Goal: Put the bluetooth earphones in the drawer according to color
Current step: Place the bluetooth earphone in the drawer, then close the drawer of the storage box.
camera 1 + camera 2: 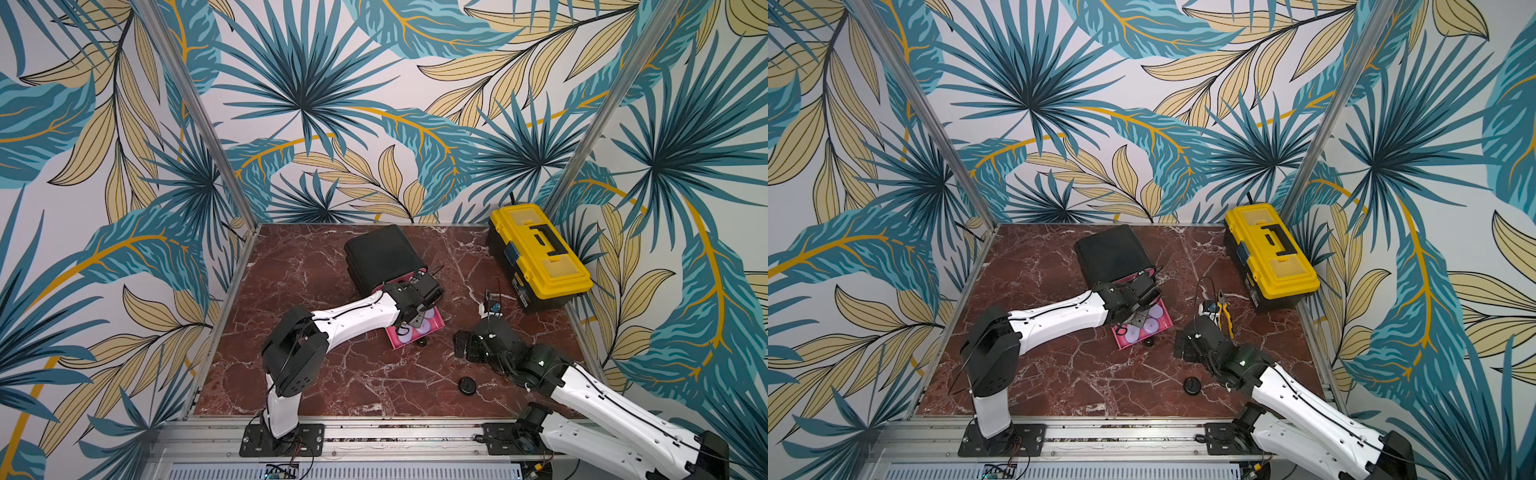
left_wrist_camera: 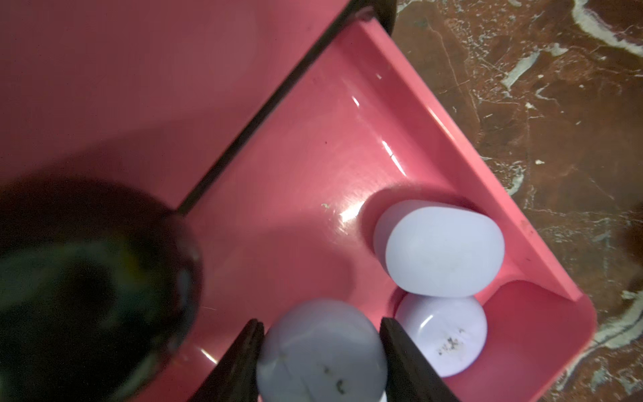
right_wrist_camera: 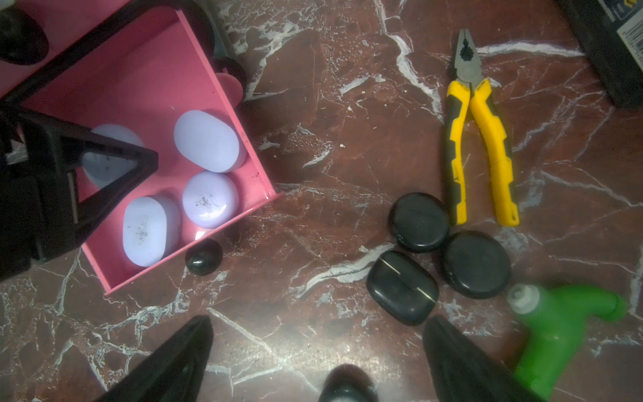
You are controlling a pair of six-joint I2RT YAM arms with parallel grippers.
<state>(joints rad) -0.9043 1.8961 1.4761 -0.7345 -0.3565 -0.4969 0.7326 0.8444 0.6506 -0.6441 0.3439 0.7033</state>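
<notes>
The drawer cabinet point(image 1: 384, 253) is black and stands at the back, with one pink drawer point(image 3: 139, 87) pulled out. My left gripper point(image 2: 320, 323) hangs over that drawer point(image 2: 469, 167), shut on a lilac earphone case point(image 2: 322, 358). Three more lilac cases point(image 3: 207, 141) point(image 3: 210, 200) point(image 3: 149, 229) lie inside. Three black cases point(image 3: 419, 221) point(image 3: 475, 264) point(image 3: 402, 287) sit clustered on the marble. Another black case point(image 1: 467, 385) lies nearer the front. My right gripper point(image 3: 318, 323) is open over bare marble, beside the cluster, holding nothing.
A yellow-and-black toolbox point(image 1: 538, 255) stands at the back right. Yellow-handled pliers point(image 3: 478, 139) and a green-handled tool point(image 3: 563, 330) lie beside the black cases. The drawer's black knob point(image 3: 203, 257) juts from its front. Patterned walls close in three sides.
</notes>
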